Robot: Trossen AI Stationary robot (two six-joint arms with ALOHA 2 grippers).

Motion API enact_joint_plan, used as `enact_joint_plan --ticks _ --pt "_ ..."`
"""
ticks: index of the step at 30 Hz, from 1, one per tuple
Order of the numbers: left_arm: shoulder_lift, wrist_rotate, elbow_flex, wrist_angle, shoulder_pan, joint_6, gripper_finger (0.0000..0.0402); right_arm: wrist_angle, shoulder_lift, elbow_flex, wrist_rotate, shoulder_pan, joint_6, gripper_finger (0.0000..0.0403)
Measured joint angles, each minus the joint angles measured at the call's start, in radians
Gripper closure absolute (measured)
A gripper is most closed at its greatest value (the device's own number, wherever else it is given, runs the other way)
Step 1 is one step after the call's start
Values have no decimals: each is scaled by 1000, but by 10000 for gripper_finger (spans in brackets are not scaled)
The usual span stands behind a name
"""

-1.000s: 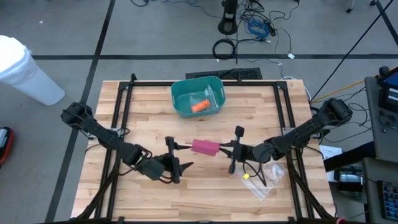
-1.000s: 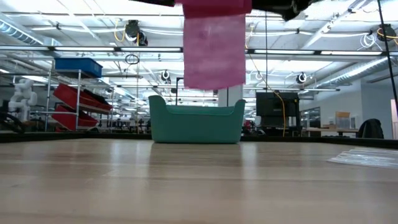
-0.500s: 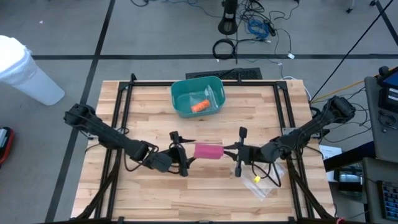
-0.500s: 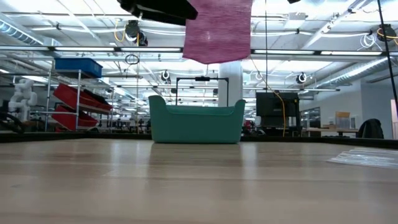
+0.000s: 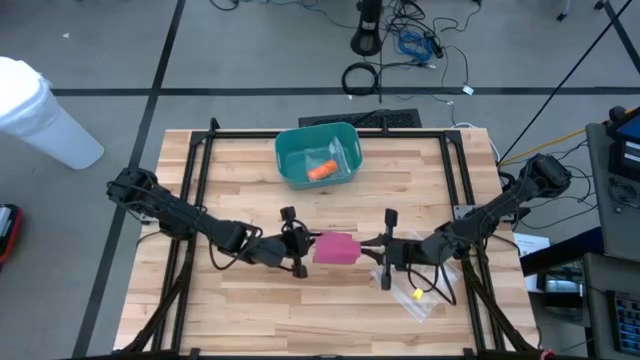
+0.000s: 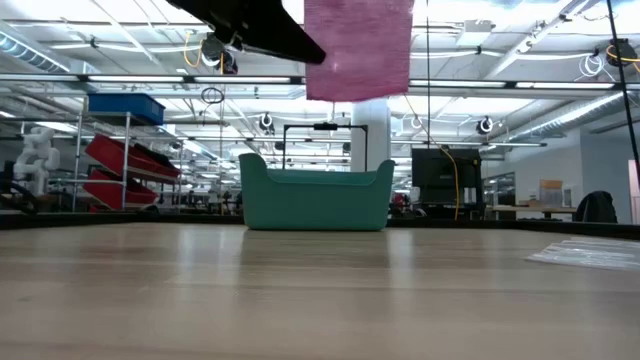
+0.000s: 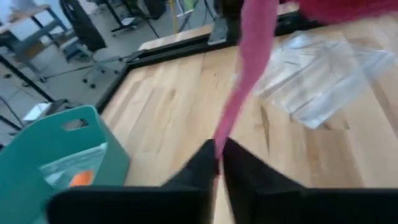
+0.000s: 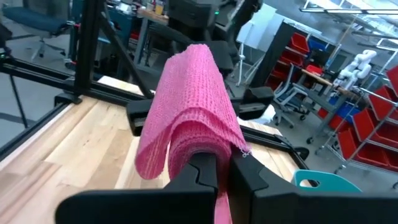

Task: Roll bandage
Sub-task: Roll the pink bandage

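Observation:
A pink bandage (image 5: 335, 248), loosely rolled, hangs in the air over the middle of the table between my two grippers. It also shows in the low view (image 6: 358, 48), well above the tabletop. My left gripper (image 5: 304, 250) is at its left end, shut on it. At its right end my right gripper (image 5: 366, 248) is shut on it too. In the right wrist view the bandage (image 8: 189, 99) runs away from the fingers toward the left arm. My left gripper pinches a thin hanging edge of the bandage (image 7: 225, 132) between its two fingers, coming nearly level from the table's left. The strip runs away from the fingertips, clear of the table. My right gripper pinches the right end of the rolled bandage (image 8: 205, 144) between its two fingers. It comes level from the table's right, along the roll. The roll is lifted clear and sags a little at one side.
A teal bin (image 5: 318, 155) with an orange item and a clear bag inside stands at the far middle. A clear plastic bag (image 5: 428, 296) lies near the right front. A black frame (image 5: 195, 190) borders the table.
My left gripper has moved toward the table's right and far side, up to the bandage's left end, and has shut on it. The bandage, held by my right gripper, has risen a little; its hanging lower edge sits higher than before.

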Motion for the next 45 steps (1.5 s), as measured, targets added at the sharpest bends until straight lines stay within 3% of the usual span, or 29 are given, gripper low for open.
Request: enact_joint_plan --ticks 3,5,8,11,14,17,23,30,45 --pt "0 -16 0 -16 11 -17 393 -24 0 0 -22 11 17 402" --pt "-1 -95 0 -8 11 12 397 -62 0 0 -90 12 48 402" --pt "-8 -241 0 63 2 137 399 -121 8 0 -134 5 115 402" --pt "-41 -281 0 205 -18 288 399 -175 23 0 -128 -6 155 402" --pt "-68 -251 1 349 -38 403 400 -204 35 0 -126 -17 185 402" --pt "-96 -152 1 409 -53 443 400 -206 48 0 -128 -30 203 402" --pt "-117 117 1 461 -94 390 401 -203 82 0 -123 -72 249 398" --pt "-120 279 33 477 -181 309 401 -201 103 0 8 -135 307 401" --pt "-44 227 33 326 -297 209 401 -105 96 0 22 -171 247 401"
